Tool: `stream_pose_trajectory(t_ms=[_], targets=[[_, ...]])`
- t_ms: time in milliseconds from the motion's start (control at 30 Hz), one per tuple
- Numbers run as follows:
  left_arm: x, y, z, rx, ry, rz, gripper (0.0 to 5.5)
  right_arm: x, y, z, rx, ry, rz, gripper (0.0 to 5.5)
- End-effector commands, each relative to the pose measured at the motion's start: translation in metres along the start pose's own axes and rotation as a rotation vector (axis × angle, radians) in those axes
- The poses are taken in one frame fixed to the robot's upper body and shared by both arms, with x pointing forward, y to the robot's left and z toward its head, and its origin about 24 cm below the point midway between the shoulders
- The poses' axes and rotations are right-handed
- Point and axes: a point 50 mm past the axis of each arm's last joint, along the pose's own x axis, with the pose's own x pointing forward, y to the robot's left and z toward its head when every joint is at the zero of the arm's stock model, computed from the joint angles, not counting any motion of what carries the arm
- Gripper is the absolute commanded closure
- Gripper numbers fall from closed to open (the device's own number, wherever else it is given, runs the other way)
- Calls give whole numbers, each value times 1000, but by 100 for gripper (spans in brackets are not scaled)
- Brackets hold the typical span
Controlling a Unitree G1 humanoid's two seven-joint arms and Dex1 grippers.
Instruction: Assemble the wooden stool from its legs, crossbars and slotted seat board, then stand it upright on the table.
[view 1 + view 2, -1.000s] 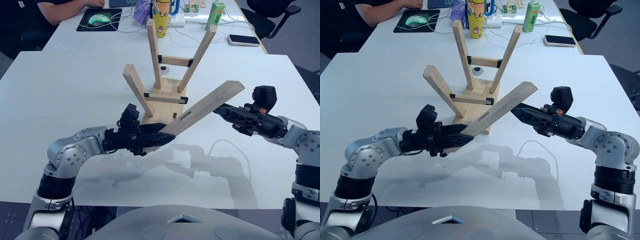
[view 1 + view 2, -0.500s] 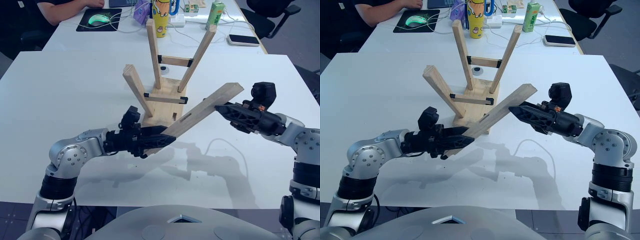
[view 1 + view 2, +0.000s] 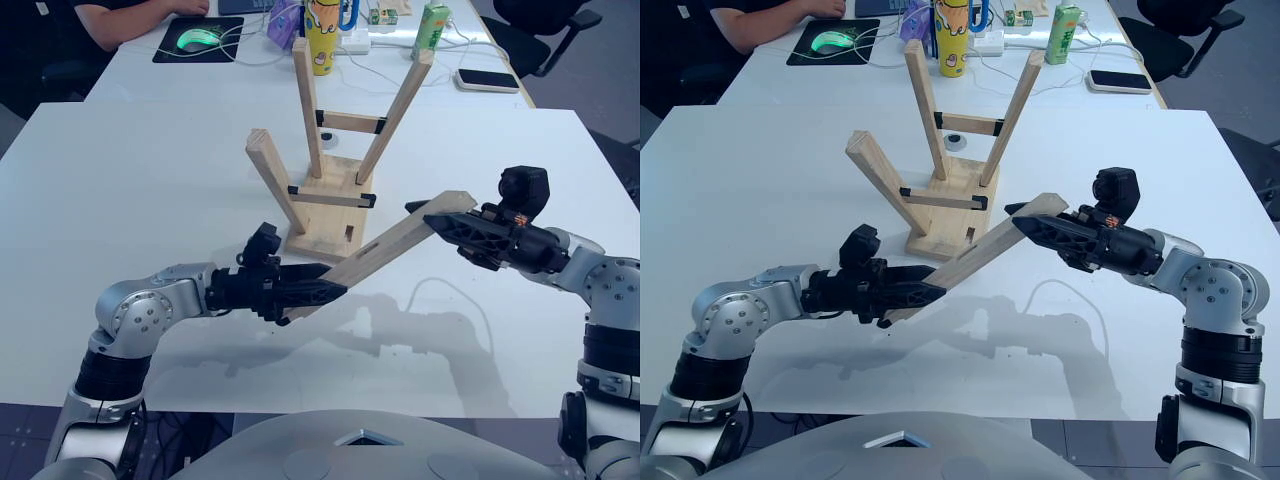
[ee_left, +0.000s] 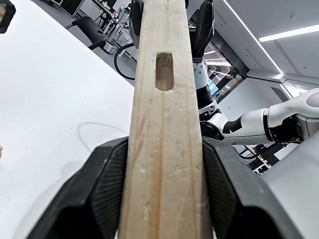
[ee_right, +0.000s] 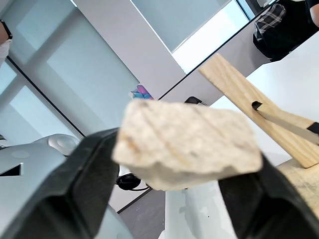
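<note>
at lower left the left tool (image 3: 325,292) gripped the low end of the loose wooden leg (image 3: 385,245), slanting up over the worktop (image 3: 120,180), below the upturned stool (image 3: 325,205), to the right tool (image 3: 435,214) clamped on its top end.

The white rear table (image 3: 150,85) carries a black rectangular mouse pad (image 3: 165,53) at its left end, with a green computer mouse (image 3: 198,38) resting on it. A tall yellow printed cup (image 3: 322,42) stands near the middle, an upright green drink carton (image 3: 432,28) stands toward the right, and a flat dark phone (image 3: 487,79) lies near the right edge. A black office chair (image 3: 545,38) stands beyond that right end, and a small round black-and-white object (image 3: 954,143) lies near the far edge of the white front table (image 3: 100,180).
</note>
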Motion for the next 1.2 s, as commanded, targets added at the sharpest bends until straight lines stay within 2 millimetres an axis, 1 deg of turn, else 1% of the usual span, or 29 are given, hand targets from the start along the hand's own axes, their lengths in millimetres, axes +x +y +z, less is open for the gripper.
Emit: stream_pose_trajectory(t_ms=[33,100,267,300,333,467,533,567,633,667,700,733,767,800,833,900,1000,1133,1200], targets=[[-3,3,5,15,-5,31,343,0,2,-4,4,46,-2,315],[-2,3,6,33,-6,31,343,0,1,-3,2,46,-9,345],[1,0,4,59,-1,17,343,-3,-3,-4,-8,47,-39,346],[2,0,5,72,-9,29,307,-4,-3,-4,-11,44,-44,346],[2,4,6,73,-32,57,298,-5,-4,-4,-14,43,-54,346],[-1,6,11,59,-92,90,242,-15,-5,-1,-31,60,-102,346],[-4,9,13,90,-114,143,213,-27,-5,3,-47,72,-144,346],[-5,10,14,116,-119,166,199,-37,-4,8,-62,85,-176,346],[-4,14,15,196,-126,230,193,-55,0,20,-92,96,-232,346],[-1,16,12,269,-84,268,193,-65,3,30,-117,99,-263,346],[3,25,5,374,5,346,193,-73,5,40,-140,91,-285,346],[8,32,-4,473,104,385,193,-79,6,47,-158,92,-300,346],[14,40,-12,591,194,417,193,-84,6,54,-177,97,-320,346],[19,46,-18,667,247,425,193,-87,5,58,-193,104,-335,346],[25,52,-21,747,276,448,193,-90,5,64,-210,110,-347,346],[31,61,-22,846,291,496,193,-94,3,75,-239,111,-372,346],[34,75,-21,930,311,573,193,-98,1,81,-248,111,-382,346],[38,86,-24,979,330,589,193,-103,-3,83,-244,121,-384,346],[39,93,-26,981,362,599,193,-102,-5,84,-248,127,-376,346]])
